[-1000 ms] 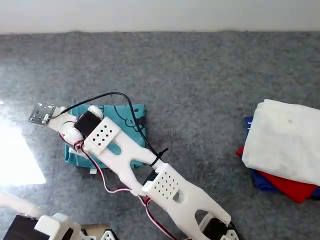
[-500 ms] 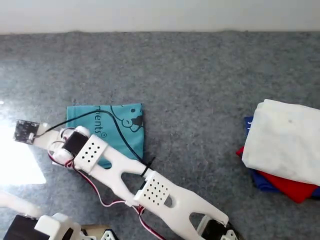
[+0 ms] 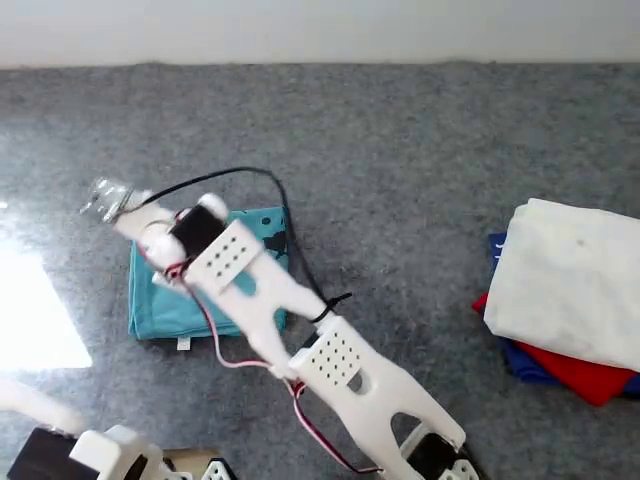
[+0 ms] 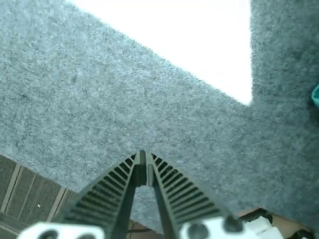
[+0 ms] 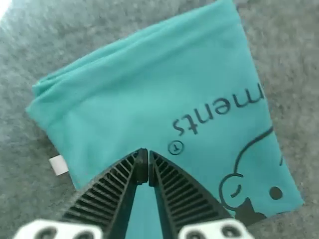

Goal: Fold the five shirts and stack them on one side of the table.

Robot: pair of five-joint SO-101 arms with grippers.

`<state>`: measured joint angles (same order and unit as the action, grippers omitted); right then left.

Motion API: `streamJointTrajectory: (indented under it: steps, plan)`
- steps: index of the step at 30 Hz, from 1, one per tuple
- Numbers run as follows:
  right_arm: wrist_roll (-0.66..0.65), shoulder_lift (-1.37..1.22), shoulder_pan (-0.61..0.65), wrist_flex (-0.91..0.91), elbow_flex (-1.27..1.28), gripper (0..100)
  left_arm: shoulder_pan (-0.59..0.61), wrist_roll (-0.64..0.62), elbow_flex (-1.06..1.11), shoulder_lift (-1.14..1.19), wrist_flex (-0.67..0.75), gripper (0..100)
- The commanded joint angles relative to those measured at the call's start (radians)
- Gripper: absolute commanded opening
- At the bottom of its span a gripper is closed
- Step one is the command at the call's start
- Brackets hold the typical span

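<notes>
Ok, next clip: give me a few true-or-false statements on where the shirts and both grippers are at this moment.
1. The teal shirt lies folded on the table, apart from the other shirts. True.
2. The right gripper grips a corner of the teal shirt. False: it is shut above the shirt's middle, with no cloth in it.
3. A white shirt lies on top of a red shirt and a blue shirt. True.
4. The left gripper is open over the white shirt. False: it is shut, over bare grey table.
</notes>
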<state>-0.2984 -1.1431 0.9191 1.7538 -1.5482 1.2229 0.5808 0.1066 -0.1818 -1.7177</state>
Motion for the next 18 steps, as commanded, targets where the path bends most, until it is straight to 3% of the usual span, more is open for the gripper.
streamJointTrajectory:
  steps: [1,5,10,18]
  plan:
    - [0.044,0.128,-0.053,0.047,-0.012,0.9,-0.064,-0.006,-0.008,-0.046,-0.006,1]
    - [0.054,0.268,-0.09,0.048,0.239,0.9,-0.087,-0.011,-0.01,-0.046,-0.006,1]
    - [0.222,0.512,-0.102,0.041,0.617,2.0,-0.083,-0.06,0.001,-0.044,-0.006,1]
    - [0.744,0.619,-0.096,0.041,0.836,31.4,-0.15,-0.091,0.007,-0.044,0.0,1]
